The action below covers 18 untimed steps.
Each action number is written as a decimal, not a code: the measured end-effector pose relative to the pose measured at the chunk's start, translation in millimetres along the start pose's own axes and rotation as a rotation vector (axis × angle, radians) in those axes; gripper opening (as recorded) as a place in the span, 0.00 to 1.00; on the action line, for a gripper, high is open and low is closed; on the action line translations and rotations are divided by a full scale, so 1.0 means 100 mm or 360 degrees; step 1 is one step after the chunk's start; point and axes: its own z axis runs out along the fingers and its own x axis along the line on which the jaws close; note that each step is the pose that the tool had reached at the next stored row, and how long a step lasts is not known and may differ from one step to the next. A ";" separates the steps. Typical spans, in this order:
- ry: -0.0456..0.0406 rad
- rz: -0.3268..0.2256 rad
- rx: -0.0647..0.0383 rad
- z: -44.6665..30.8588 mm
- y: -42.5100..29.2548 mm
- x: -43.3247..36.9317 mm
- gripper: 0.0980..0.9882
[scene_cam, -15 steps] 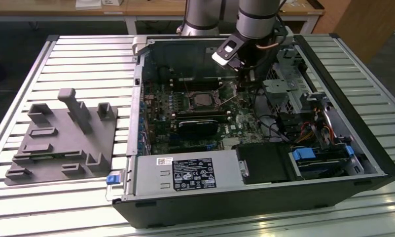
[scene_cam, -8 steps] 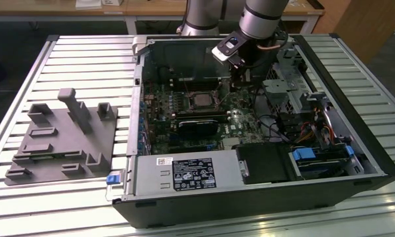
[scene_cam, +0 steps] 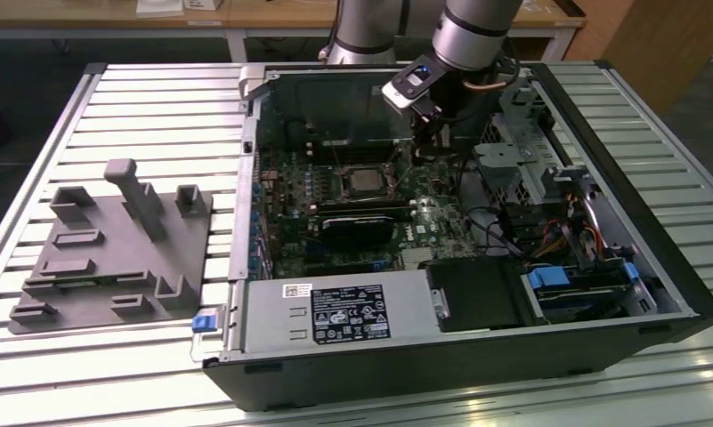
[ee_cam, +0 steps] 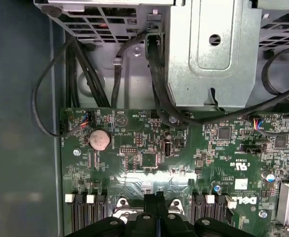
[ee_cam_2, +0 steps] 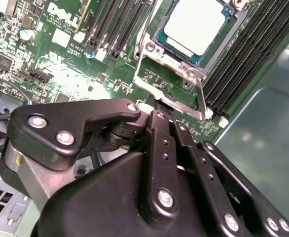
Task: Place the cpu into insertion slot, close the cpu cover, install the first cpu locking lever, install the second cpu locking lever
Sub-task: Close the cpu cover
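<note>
Pincer (ee_cam_2: 165,114), pressed together, hovers just beside the insertion slot (ee_cam_2: 184,55) where the cpu (ee_cam_2: 196,22) lies, partly cut off in the second wrist view; whether its tips touch anything stays hidden.

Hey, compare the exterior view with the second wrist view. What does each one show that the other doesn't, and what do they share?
Exterior view: the whole open computer case lying on the slatted table, the grey fixture block at the exterior view's left, and the labelled power supply.
Second wrist view: the thin metal lever beside the socket and the socket's corner screws, seen close up.
Shared: the cpu on the green motherboard, with the gripper shut and close to the socket.
</note>
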 end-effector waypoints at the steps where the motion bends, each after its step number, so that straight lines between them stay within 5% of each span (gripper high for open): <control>1: 0.0000 0.0000 -0.0001 0.002 -0.011 0.000 0.01; 13: 0.0000 -0.0001 -0.0033 0.040 -0.261 0.001 0.01; 18: 0.0000 -0.0002 -0.0042 0.048 -0.312 0.001 0.01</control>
